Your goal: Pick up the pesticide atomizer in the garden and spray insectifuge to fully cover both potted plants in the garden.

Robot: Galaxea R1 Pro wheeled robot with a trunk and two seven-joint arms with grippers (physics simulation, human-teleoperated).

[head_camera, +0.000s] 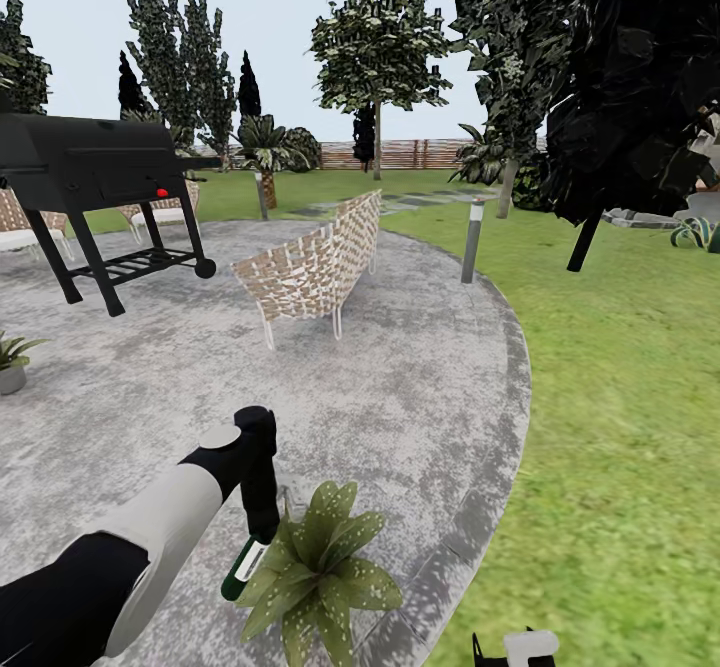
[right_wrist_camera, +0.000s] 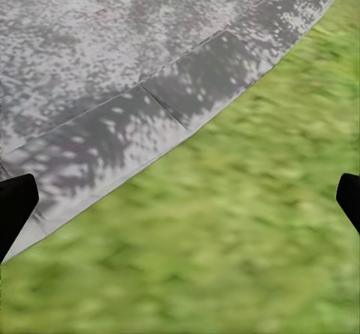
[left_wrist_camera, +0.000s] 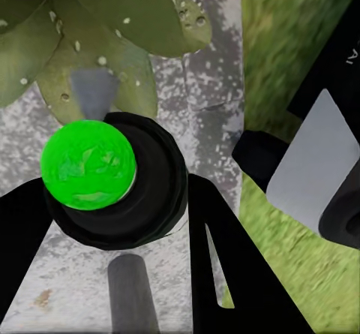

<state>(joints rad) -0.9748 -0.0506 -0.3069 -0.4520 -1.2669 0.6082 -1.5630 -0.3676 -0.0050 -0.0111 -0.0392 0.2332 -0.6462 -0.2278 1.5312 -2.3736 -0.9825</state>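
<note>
My left gripper [head_camera: 262, 532] is shut on the pesticide atomizer [head_camera: 244, 565], a slim dark-green bottle with a white patch. It hangs tilted right beside the near potted plant [head_camera: 318, 569], a rosette of spotted green leaves at the patio's front edge. In the left wrist view the atomizer [left_wrist_camera: 88, 166] shows end-on as a bright green disc in a black ring between the black fingers [left_wrist_camera: 217, 251], with the plant's leaves [left_wrist_camera: 97, 34] just beyond. A second potted plant [head_camera: 10, 362] stands at the far left. My right gripper [right_wrist_camera: 180, 199] is open over the patio edge and grass, low at the right [head_camera: 515, 647].
A black grill [head_camera: 90, 167] stands at the back left, a wicker seat [head_camera: 315, 267] mid-patio and a grey lamp post [head_camera: 472, 242] by the rim. The round stone patio [head_camera: 420, 377] meets lawn [head_camera: 620, 397] on the right, with dark trees and a wooden fence [head_camera: 400, 154] behind.
</note>
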